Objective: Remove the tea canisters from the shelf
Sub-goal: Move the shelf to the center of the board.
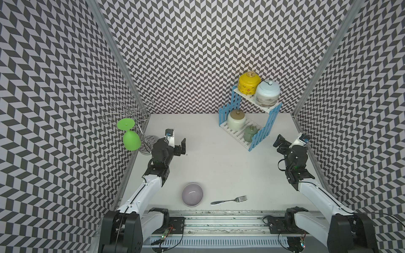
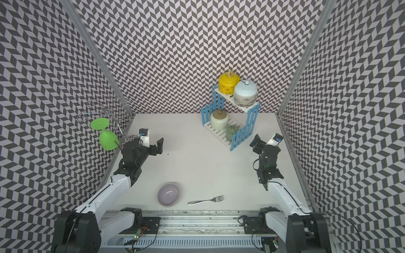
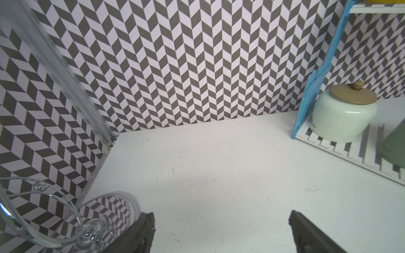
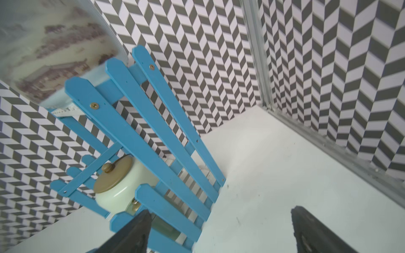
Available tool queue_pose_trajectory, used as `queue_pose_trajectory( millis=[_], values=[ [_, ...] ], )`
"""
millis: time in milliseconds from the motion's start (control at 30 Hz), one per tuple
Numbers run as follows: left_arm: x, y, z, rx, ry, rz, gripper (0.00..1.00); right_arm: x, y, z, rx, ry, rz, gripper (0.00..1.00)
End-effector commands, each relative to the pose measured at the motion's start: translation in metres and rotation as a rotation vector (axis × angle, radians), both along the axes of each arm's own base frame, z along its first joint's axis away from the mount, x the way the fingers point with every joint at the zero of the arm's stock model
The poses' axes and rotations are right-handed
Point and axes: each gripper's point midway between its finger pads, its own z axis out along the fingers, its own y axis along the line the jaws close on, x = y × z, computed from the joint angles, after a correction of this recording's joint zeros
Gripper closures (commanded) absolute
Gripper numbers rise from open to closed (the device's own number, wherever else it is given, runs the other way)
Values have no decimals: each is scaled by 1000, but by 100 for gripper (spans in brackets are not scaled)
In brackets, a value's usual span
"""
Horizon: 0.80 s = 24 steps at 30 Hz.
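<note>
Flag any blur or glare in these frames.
Right wrist view: the pale blue-white canister is close and out of focus. Left wrist view: the grey-green canister blurs at the edge. In both top views: sharp, small glint in the lilac bowl.

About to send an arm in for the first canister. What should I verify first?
1. Left gripper open, empty: ok.
2. Right gripper open, empty: ok.
3. Yellow canister, pale blue canister upright on upper tier; cream canister, grey-green canister on lower: ok.
4. Left gripper's line to cream canister unobstructed: ok.
5. Right gripper's line to lower tier blocked by fence side of the shelf: not ok.
6. Bowl and fork well away from shelf: ok.
</note>
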Motion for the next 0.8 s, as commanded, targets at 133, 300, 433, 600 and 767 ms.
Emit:
queue_pose_trajectory(
  millis=[133, 300, 433, 600, 767],
  values=[
    [-26, 3, -22, 24, 2, -77, 0, 6, 23, 6, 126, 47, 97, 0],
    [-26, 9, -24, 25, -8, -63, 0, 20, 47, 15, 136, 75, 135, 0],
    [-27, 9, -27, 19, -4, -63, 0, 26, 73, 31, 118, 53, 148, 0],
    [-28, 6, -27, 4, -5, -75, 0, 36, 96, 25, 116, 90, 137, 0],
    [-31, 3, -22, 3, -17, -91, 0, 46, 107, 11, 108, 130, 100, 1]
  ],
)
